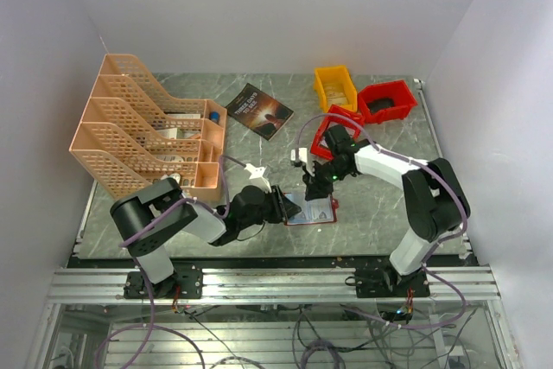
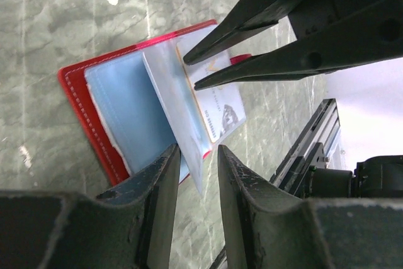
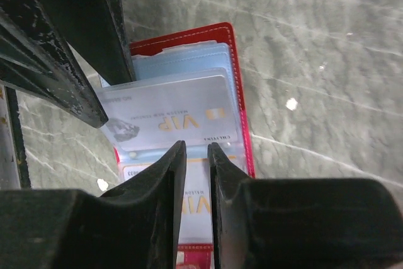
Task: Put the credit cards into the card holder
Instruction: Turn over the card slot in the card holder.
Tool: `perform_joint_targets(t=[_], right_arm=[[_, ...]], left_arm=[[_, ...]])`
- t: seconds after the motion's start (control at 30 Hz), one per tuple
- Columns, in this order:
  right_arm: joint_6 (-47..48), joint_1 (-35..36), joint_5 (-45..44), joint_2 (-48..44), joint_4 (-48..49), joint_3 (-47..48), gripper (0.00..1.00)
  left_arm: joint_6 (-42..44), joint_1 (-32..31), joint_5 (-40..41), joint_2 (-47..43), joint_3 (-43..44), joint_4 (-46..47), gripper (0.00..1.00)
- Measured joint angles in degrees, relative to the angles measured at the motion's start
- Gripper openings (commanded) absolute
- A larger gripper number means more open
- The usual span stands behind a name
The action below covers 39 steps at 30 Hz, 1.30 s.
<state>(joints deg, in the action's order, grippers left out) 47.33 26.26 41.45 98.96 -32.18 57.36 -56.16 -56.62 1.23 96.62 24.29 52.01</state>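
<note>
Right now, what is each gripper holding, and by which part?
Left gripper straddles the edge of a raised clear pocket; right gripper holds nothing, parted over a card. Left clamping: cannot tell.

Marbled table (image 1: pixel 380 213), card holder (image 1: pixel 311 211), book (image 1: pixel 260 111), red bin (image 1: pixel 387 101), file rack (image 1: pixel 143 127)

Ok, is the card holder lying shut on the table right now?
No, the card holder lies open on the table, with its clear pockets and a VIP card showing.

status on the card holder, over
left hand open, astride a clear pocket. right hand slightly parted at the vip card. card in the holder, under clear plastic. nothing blocking.
</note>
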Motion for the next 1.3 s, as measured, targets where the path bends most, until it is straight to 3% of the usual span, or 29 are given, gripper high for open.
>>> perform_joint_targets(t=[0.47, 0.67, 0.97, 1.17, 1.3], right_arm=[[-1.4, -12.0, 6.3, -8.8, -3.3, 3.5, 0.23], [-3.8, -18.4, 7.3, -11.5, -3.3, 4.1, 0.24], [-6.6, -22.4, 9.4, -13.3, -2.8, 4.1, 0.25], [-7.3, -24.5, 12.0, -13.3, -2.8, 4.1, 0.27], [-7.7, -25.1, 12.9, -13.3, -2.4, 4.0, 0.31]], left_arm=[[1.5, -0.2, -1.9, 1.3, 6.5, -1.6, 0.43], [2.2, -1.6, -3.0, 5.3, 11.3, -2.3, 0.47], [3.9, -3.1, -4.6, 10.9, 18.3, -5.5, 0.50], [6.4, -3.2, -4.5, 9.2, 18.4, -7.3, 0.50], [9.4, -3.2, -2.8, 2.0, 15.6, -9.5, 0.50]])
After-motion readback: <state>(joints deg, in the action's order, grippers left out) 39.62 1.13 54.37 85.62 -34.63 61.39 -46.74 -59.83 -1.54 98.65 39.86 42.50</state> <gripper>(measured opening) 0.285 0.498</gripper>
